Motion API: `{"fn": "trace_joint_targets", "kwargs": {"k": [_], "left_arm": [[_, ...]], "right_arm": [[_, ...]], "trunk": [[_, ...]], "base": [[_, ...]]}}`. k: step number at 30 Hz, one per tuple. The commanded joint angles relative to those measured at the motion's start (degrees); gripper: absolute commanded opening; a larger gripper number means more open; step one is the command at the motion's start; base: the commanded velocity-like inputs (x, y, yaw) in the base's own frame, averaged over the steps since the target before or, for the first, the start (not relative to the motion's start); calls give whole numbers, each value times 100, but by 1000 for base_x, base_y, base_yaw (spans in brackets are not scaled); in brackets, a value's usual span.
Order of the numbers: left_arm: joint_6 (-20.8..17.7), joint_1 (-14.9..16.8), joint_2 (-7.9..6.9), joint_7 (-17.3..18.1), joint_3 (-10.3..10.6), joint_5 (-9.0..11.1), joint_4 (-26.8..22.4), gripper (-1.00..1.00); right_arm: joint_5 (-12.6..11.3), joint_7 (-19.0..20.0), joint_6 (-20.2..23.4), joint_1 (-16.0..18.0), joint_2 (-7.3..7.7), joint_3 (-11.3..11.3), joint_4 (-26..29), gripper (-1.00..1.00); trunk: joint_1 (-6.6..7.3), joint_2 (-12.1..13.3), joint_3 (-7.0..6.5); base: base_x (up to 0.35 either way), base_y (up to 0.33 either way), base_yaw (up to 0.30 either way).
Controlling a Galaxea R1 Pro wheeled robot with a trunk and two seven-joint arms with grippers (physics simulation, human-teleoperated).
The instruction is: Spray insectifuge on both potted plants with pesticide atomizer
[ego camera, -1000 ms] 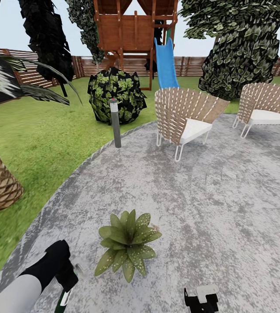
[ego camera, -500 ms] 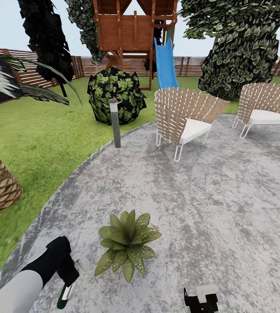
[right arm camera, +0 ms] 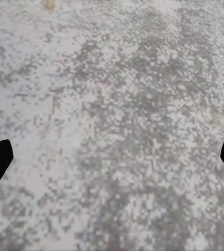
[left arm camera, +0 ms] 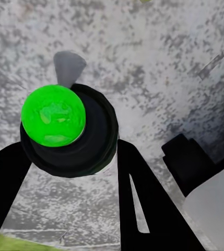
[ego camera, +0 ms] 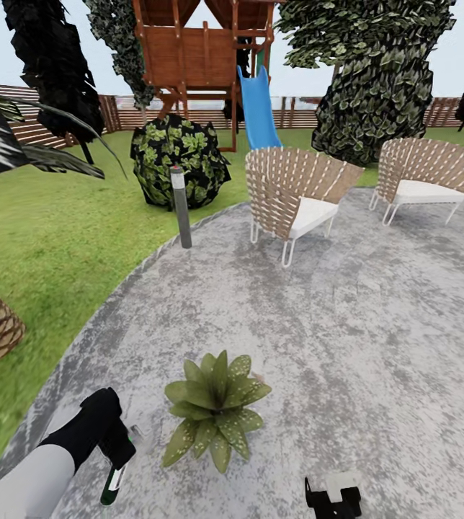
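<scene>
- Swinging a little to one side, the head camera now frames the whole garden differently, so the chairs, lamp post and slide sit further left in the picture; that is the view turning, not the things moving.
- Against the paving, the left hand [ego camera: 113,479] has crept slightly toward the potted plant [ego camera: 216,409] and sits a touch higher than a second ago.
- It is clenched on the spray bottle [left arm camera: 70,130]: the left wrist view shows the dark round body with its bright green mark wedged between the two black fingers [left arm camera: 143,204].
- In the head view the bottle hangs from the hand just above the grey patio [ego camera: 347,317], near the plant's leaves but apart from them.
- I judge the pick-up done and the arm lining up to spray this plant; no spray is visible.
- The right hand [ego camera: 333,496] waits low over bare paving, its fingers spread wide with nothing between them in the right wrist view.
- Counted: one spray bottle, one speckled potted plant in sight, so the second is yet to be found.
- Further out: two woven chairs [ego camera: 293,194], one lamp post [ego camera: 181,207], one dark shrub [ego camera: 178,160], one blue slide [ego camera: 257,108].
</scene>
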State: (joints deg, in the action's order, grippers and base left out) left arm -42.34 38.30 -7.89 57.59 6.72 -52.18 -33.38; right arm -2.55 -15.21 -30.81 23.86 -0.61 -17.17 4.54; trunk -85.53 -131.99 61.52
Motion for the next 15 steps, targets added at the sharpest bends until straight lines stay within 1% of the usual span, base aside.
{"fn": "trace_joint_targets", "kwargs": {"k": [1,4,5,8,11,13,15], "left_arm": [[-36,20,0,46,27,-31,-13,-100],[-63,101,42,57,31,-21,-31,-100],[-68,175,86,64,31,-26,-35,-100],[-67,351,140,162,38,-34,-51,-100],[-58,607,123,537,53,-68,-54,-100],[-56,685,102,630,62,-72,-56,-100],[-55,756,94,664,73,-77,-60,-100]], "right_arm": [[-26,-35,-13,4,-1,-50,-6,100],[-26,-35,-13,4,-1,-50,-6,100],[-26,-35,-13,4,-1,-50,-6,100],[-26,-35,-13,4,-1,-50,-6,100],[-26,-35,-13,4,-1,-50,-6,100],[-26,-35,-13,4,-1,-50,-6,100],[-26,-35,-13,4,-1,-50,-6,100]], "trunk": [[0,-2,4],[0,-2,-5],[0,-2,-9],[0,-2,-19],[0,-2,-30],[0,-2,-33],[0,-2,-34]], "base": [[28,33,-109],[9,10,-196],[2,2,-227],[0,1,-232],[0,0,-232],[0,0,-116],[0,0,-25]]}}
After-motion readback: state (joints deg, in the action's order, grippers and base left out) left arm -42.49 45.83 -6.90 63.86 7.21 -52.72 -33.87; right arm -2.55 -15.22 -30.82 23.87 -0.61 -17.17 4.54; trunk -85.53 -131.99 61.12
